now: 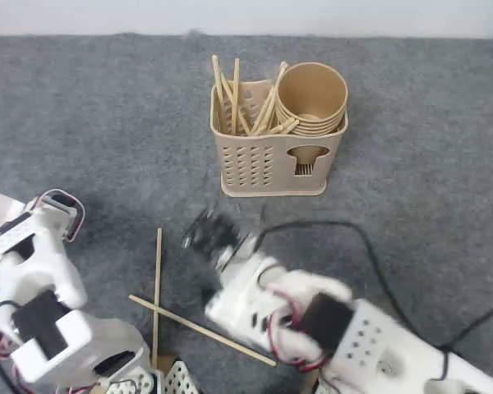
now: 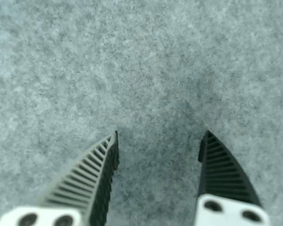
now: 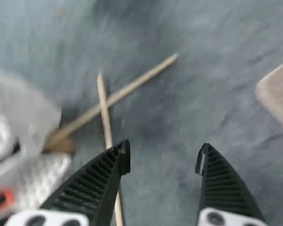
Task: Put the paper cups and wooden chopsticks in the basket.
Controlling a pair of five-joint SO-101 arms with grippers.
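Note:
The beige slotted basket stands upright at the back centre of the carpet. It holds a stack of paper cups and several wooden chopsticks. Two more lie crossed on the carpet in front: one chopstick points toward the basket, the other chopstick runs slantwise over it. My right gripper hovers open between them and the basket; in the right wrist view the right gripper stands empty near the crossed chopsticks. My left gripper is open over bare carpet, at the left.
Grey carpet covers the whole table. A black cable loops from the right arm across the carpet, right of the basket's front. The basket's corner shows in the right wrist view. The left arm's base sits close to the chopsticks' near ends.

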